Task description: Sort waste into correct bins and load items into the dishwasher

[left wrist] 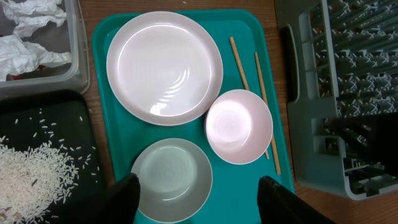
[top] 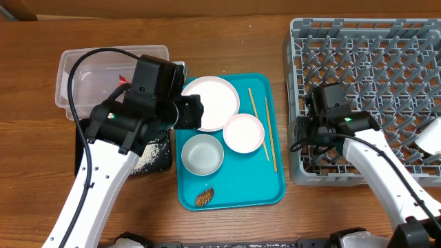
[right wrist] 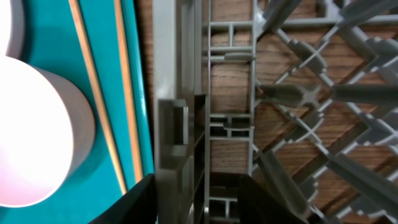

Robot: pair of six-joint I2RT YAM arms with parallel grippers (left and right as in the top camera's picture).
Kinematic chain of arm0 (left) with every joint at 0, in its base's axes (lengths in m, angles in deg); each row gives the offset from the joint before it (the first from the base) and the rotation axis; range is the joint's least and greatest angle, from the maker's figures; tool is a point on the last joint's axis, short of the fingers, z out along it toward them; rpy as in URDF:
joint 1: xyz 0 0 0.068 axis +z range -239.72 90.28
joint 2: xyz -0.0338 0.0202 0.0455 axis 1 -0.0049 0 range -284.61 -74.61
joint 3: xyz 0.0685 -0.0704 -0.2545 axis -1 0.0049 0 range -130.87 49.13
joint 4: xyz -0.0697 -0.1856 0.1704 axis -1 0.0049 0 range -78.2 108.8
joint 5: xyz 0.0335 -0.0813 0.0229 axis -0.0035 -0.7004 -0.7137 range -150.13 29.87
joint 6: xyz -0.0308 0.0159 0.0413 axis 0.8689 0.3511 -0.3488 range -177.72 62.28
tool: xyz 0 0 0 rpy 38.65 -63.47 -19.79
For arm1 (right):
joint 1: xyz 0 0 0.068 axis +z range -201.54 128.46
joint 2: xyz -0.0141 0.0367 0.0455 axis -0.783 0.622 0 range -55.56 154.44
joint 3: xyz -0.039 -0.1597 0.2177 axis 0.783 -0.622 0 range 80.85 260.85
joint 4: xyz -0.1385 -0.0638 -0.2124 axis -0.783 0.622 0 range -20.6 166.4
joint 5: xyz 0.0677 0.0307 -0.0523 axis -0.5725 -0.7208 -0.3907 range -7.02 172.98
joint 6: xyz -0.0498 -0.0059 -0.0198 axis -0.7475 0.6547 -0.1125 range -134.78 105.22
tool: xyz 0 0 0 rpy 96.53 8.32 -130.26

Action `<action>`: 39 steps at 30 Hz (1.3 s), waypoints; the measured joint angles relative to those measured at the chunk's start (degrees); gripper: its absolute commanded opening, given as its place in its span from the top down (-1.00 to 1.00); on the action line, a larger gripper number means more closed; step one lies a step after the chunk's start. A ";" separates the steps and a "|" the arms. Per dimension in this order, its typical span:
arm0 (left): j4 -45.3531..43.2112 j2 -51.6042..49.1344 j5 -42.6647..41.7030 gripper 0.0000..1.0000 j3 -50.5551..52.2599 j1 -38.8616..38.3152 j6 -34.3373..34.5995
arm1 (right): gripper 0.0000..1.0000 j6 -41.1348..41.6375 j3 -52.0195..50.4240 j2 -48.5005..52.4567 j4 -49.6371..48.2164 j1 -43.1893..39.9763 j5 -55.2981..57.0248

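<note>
On the teal serving tray (top: 231, 196) lie the large white plate (left wrist: 165, 68), a pinkish bowl (left wrist: 239, 126), a greyish bowl (left wrist: 172, 179), the chopsticks (top: 268, 116) and a brown scrap (top: 204, 198). The left gripper (left wrist: 199, 186) hovers over the greyish bowl, fingers spread, empty. Beside the tray, rice (left wrist: 28, 174) covers the black tray (left wrist: 43, 115) and tissue (left wrist: 31, 37) fills the clear tub (top: 89, 76). The right gripper (right wrist: 198, 183), likewise released, straddles the grey dish rack (top: 365, 55) at its left wall.

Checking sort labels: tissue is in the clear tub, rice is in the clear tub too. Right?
No. The rice lies on the black tray, not in the clear tub; the tissue is in the tub. The left wrist view shows it.
</note>
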 measured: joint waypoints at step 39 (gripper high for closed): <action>2.84 -11.58 4.63 -0.45 24.04 -24.13 0.44 | -0.20 0.00 16.39 -3.69 18.23 -7.50 -0.59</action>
